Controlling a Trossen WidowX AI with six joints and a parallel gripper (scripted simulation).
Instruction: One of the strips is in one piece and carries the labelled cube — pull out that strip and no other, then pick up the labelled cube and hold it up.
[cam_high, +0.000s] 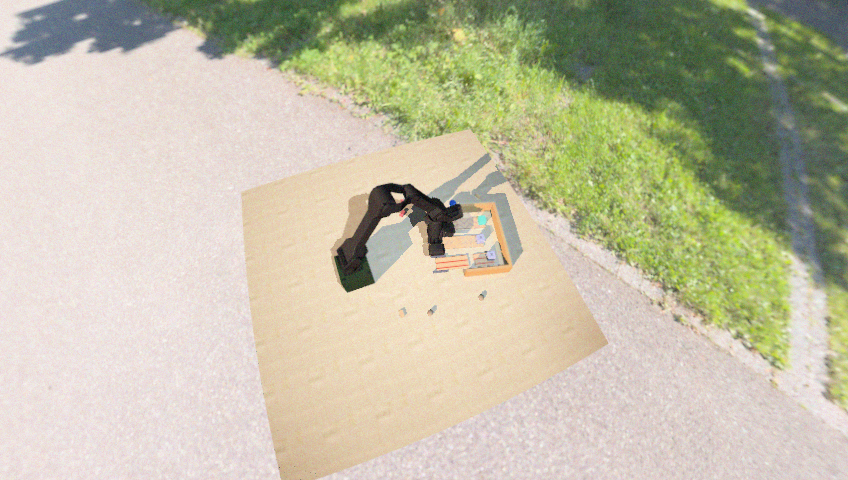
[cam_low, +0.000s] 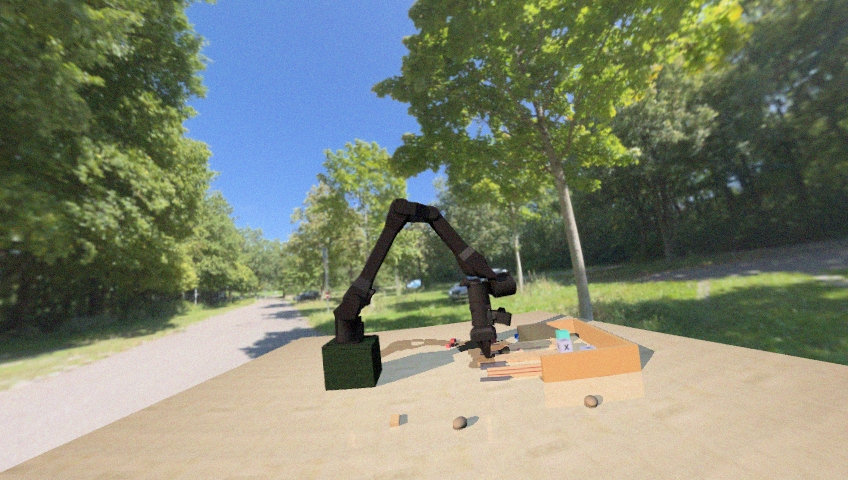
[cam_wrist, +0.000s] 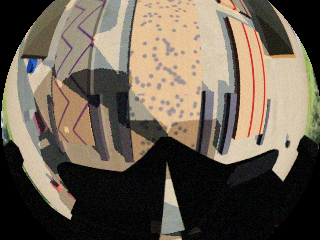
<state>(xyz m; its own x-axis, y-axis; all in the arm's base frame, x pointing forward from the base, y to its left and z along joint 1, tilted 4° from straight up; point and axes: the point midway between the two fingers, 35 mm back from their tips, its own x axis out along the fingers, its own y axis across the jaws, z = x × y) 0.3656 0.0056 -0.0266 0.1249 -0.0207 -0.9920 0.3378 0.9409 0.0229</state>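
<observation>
A pale wooden tabletop (cam_high: 357, 368) (cam_low: 249, 416) carries two brown balls (cam_high: 430, 311) (cam_low: 459, 422).

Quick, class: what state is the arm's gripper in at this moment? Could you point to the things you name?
Gripper (cam_low: 487, 355) (cam_wrist: 166, 142): closed, fingertips together, nothing visibly held, above the near end of the dotted strip (cam_wrist: 165, 60).

"Where are the strips (cam_high: 464, 241) (cam_low: 514, 370) (cam_wrist: 165, 30)?"
"Side by side on the counter (cam_high: 357, 368) (cam_low: 238, 428) (cam_wrist: 214, 55), partly inside the box (cam_high: 502, 237) (cam_low: 589, 364)."
"And the cubes (cam_high: 482, 220) (cam_low: 564, 345)?"
"Inside it, each apparently on its own strip."
</observation>
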